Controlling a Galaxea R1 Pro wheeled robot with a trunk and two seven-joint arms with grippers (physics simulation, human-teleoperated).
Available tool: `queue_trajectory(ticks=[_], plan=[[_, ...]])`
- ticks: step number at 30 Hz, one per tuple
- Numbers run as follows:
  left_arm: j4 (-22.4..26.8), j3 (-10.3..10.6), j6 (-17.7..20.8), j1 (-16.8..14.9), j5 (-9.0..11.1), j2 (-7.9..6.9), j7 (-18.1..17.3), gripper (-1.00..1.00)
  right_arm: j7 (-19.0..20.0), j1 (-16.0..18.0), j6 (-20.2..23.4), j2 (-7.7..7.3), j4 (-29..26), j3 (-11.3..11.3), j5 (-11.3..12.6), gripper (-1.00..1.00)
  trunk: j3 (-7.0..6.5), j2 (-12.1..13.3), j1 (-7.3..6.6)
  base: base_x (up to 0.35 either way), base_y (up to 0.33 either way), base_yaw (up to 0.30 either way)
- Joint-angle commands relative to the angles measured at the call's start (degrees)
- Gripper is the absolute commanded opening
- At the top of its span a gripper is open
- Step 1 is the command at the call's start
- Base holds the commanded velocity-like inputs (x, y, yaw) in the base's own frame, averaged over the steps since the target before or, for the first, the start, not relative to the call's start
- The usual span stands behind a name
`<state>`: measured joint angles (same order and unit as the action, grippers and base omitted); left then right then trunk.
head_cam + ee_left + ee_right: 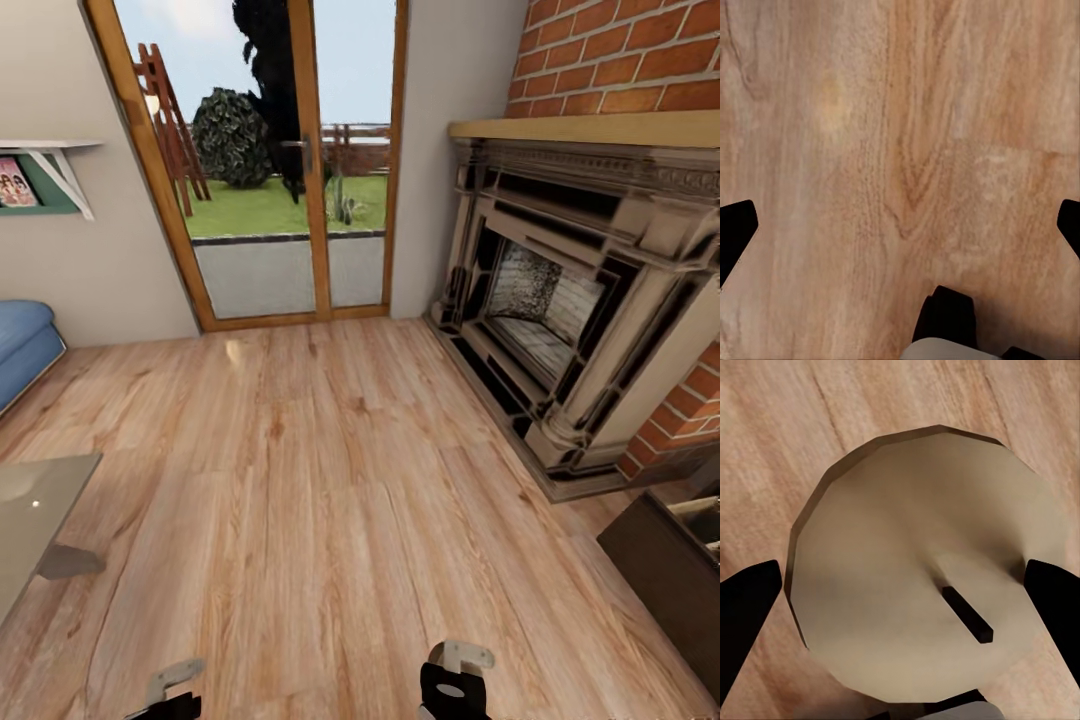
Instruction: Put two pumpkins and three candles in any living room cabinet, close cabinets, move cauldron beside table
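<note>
Right gripper [900, 585] is pinching a candle [922, 585]: both fingers sit against its sides, flat top and dark wick facing the wrist camera, so its axis runs along the fingers. Left gripper [900, 225] is spread wide with nothing between its fingers, just the wood floor [900, 135] below. From the head view, the cabinet [665, 570] sits off to the right gripper's side, so that arm is nearer. Its drawer looks open, I think, though it's cropped and the contents are unreadable.
</note>
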<state>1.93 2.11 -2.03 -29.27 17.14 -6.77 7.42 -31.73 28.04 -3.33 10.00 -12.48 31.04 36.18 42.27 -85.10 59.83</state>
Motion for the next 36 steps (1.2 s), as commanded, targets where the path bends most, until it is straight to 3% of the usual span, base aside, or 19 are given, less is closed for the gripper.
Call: queue_trajectory(ticks=[1,36], plan=[[0.00,0.00,0.00,0.03,0.00,0.00,0.01,1.00,0.09,0.00,-0.04,0.00,0.00,-0.01,0.03,-1.00,0.00,0.00,0.00,0.063,0.063,-0.199],[0.00,0.00,-0.07,0.18,0.00,0.00,-0.02,1.00,0.09,0.00,-0.01,0.00,0.00,-0.17,0.26,-1.00,0.00,0.00,0.00,-0.011,0.003,-0.276]])
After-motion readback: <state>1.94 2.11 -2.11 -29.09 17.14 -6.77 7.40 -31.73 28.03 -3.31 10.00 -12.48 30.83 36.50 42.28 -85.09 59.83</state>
